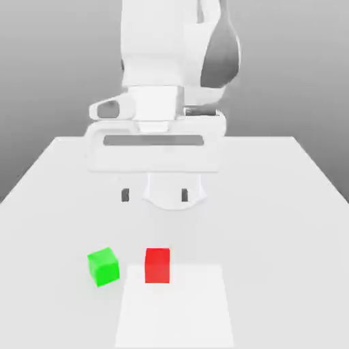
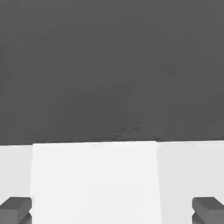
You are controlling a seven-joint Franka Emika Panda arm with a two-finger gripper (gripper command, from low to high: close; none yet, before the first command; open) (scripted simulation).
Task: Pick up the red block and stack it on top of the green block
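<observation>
Hanging over the bench [image 1: 286, 225], the white robot arm [image 1: 153, 61] in the exterior view carries its gripper [image 1: 155, 195] with the jaws spread wide apart, dark tips well separated, nothing between them. Below the jaws, the small bright red cube with plain matte faces [image 1: 157, 266] rests on the pale grey bench, at the far edge of a flat white rectangular patch [image 1: 174, 307], overlapping that edge as seen here. The small bright green cube with plain matte faces [image 1: 103, 266] sits on the bench near the red cube, toward the exterior view's left, with a gap between them. Both cubes look about the same size, and neither is stacked. The red cube stands square to this camera, its front face nearly straight on and a strip of its top visible; the green cube is turned at an angle, showing a top and two side faces. Being cubes, neither has a long axis to speak of.

In the hand view, the two grey jaws stand far apart with nothing held. This view adds the straight border of the bench, with a plain dark area beyond it, and the white patch reaching that border.
</observation>
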